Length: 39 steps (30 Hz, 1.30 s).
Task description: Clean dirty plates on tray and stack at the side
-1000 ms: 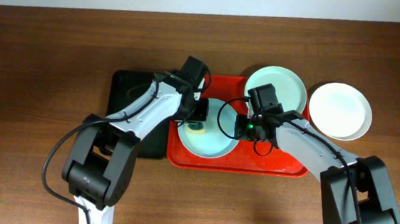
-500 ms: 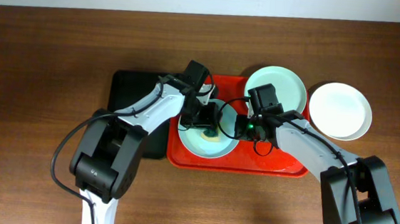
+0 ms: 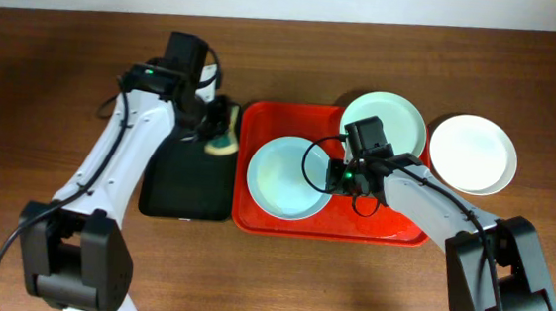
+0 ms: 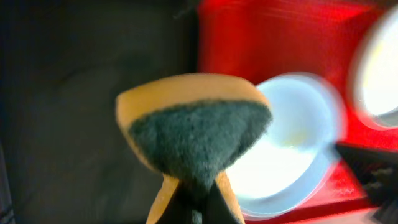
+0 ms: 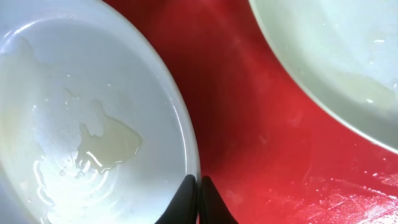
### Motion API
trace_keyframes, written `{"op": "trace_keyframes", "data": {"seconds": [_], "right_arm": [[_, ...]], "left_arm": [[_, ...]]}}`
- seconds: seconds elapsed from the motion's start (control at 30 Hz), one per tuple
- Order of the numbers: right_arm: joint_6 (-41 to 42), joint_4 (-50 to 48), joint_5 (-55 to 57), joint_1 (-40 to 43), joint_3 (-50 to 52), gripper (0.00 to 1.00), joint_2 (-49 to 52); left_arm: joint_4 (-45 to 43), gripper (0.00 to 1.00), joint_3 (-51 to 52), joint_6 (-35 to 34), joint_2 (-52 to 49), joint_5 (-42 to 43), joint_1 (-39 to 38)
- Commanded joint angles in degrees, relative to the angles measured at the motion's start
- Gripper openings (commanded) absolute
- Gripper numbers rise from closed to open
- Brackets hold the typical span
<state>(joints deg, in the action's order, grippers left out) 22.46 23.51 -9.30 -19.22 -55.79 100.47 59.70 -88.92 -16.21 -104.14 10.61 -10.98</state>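
Near mint-blue plate [image 3: 286,181]: lies flat in the red tray [image 3: 392,222], left of centre. A wet film with a faint yellow trace sits in its well, so cleaning looks unfinished.
Right hand [image 5: 196,182]: narrow, pinching that plate's right rim, probably to steady it or lift it out.
Black tray [image 3: 181,183]: on the desk [image 3: 67,59], just beside the red tray's left side. It seems to be the sponge's resting place.
Left hand [image 4: 198,202]: clamped on a yellow sponge [image 4: 196,134], dark scouring face showing, raised over the black tray, clear of the plates.
White plate [image 3: 472,154]: on the desk just right of the red tray; likely the stack's base.
Far mint-blue plate [image 3: 384,124]: overhangs the red tray's far right corner, apparently awaiting its turn.
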Motion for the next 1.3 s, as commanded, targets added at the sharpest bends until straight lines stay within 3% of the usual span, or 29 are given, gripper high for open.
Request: {"op": "trace_keyframes", "data": {"seconds": [0.0,0.07,0.47,0.53,0.63,0.7,0.73,0.83,0.93,1.03,1.07,1.17,1.27], "right_arm": [[-0.15,-0.2,-0.55,-0.44,0.5,0.04,0.31],[-0.15,-0.17,-0.55,-0.44,0.5,0.04,0.31],[-0.15,-0.2,-0.55,-0.44,0.5,0.04,0.31],[-0.15,-0.2,-0.55,-0.44,0.5,0.04,0.31],[-0.15,-0.2,-0.55,-0.44,0.5,0.04,0.31],[-0.15,-0.2,-0.55,-0.44,0.5,0.07,0.31],[-0.15,-0.2,-0.55,-0.44,0.5,0.16,0.31],[-0.15,-0.17,-0.52,-0.44,0.5,0.3,0.31],[-0.15,0.24,-0.48,-0.44,0.5,0.31,0.31],[-0.13,0.63,-0.5,-0.44,0.52,0.31,0.31],[-0.13,0.61,-0.5,-0.44,0.52,0.29,0.31],[-0.11,0.42,-0.52,-0.44,0.5,0.17,0.31],[-0.11,0.52,-0.52,-0.44,0.52,0.15,0.31]], "left_arm": [[3.13,0.0,1.53,3.08,-0.44,-11.98,1.7],[2.73,0.0,3.61,3.06,-0.44,-15.1,2.05],[-13.18,0.0,20.87,3.02,-0.44,-15.17,2.16],[-13.86,0.13,21.46,3.04,-0.44,-15.32,2.19],[-14.12,0.22,20.87,3.02,-0.35,-16.37,2.16],[-12.5,0.59,19.06,2.99,-0.09,-14.62,2.16],[-11.37,0.63,17.66,2.95,0.22,-13.66,2.16],[-7.82,0.7,12.11,0.83,2.4,-13.18,2.58],[-4.07,0.75,5.16,0.42,5.57,-13.2,4.98],[-1.11,0.82,-2.14,0.44,9.92,-13.22,9.4],[-0.87,1.0,-3.8,0.44,11.58,-13.18,11.02],[-0.9,0.99,-4.9,0.44,15.1,-13.2,13.77],[-0.87,0.99,-4.87,0.44,17.38,-13.2,15.78]]}}
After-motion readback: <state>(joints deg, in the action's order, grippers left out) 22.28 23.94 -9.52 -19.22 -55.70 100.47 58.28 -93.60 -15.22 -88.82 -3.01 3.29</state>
